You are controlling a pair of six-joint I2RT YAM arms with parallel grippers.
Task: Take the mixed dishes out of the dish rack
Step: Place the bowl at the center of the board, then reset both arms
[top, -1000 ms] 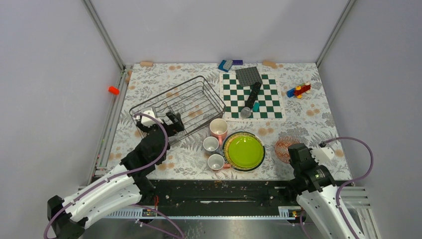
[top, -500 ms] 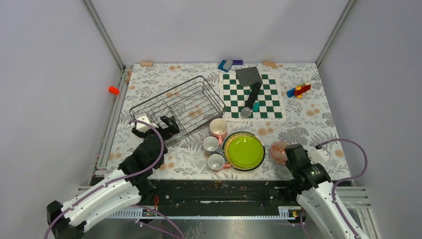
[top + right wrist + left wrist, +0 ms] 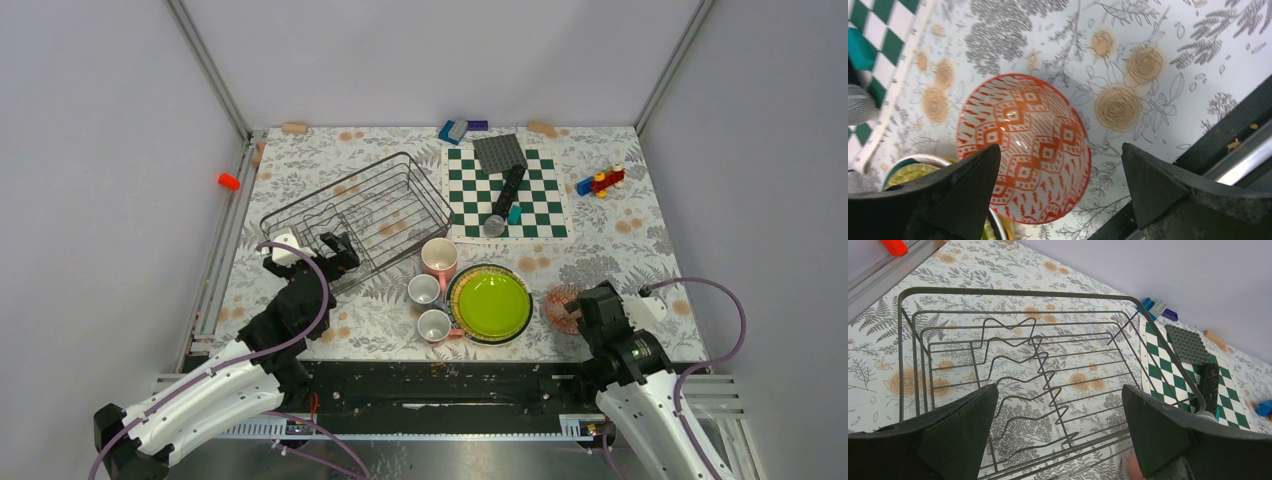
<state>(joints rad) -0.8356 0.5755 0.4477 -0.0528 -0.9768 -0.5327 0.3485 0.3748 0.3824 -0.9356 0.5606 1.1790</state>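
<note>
Bowl at the near edge: the right gripper (image 3: 1060, 146) hangs over a small orange-patterned bowl (image 3: 1023, 145) on the floral bench (image 3: 640, 235). Its fingers (image 3: 960, 197) are spread wide to either side of the bowl and pinch nothing. Whether either finger touches the bowl cannot be told.

The bowl sits close to the bench's front edge, just right of a stack of plates (image 3: 492, 303) with a lime-green plate on top. In the right wrist view the bowl's rim meets the stack's edge, though contact is unclear.

Left of the plates stand a small grey mug (image 3: 424, 290) and, nearer the arms, a second small mug (image 3: 434, 325). A larger pink mug (image 3: 439, 257) stands just behind them.

Further left, the left gripper (image 3: 1059, 385) is poised at the near corner of the dish rack (image 3: 1018, 290). Its fingers (image 3: 955, 435) are spread fully apart and hold nothing. Beneath them, the rack's bare zigzag dividers show against the floral bench.

The dark wire rack lies at an angle in the left half of the bench, well apart from the bowl. Right of the rack is a green-and-white checkered board (image 3: 535, 200) carrying a dark tube (image 3: 511, 187) and a grey studded plate (image 3: 499, 152).

Toy blocks (image 3: 600, 182) lie to the far right, blue blocks (image 3: 454, 130) sit at the back edge, and an orange piece (image 3: 229, 181) rests on the left rail.
</note>
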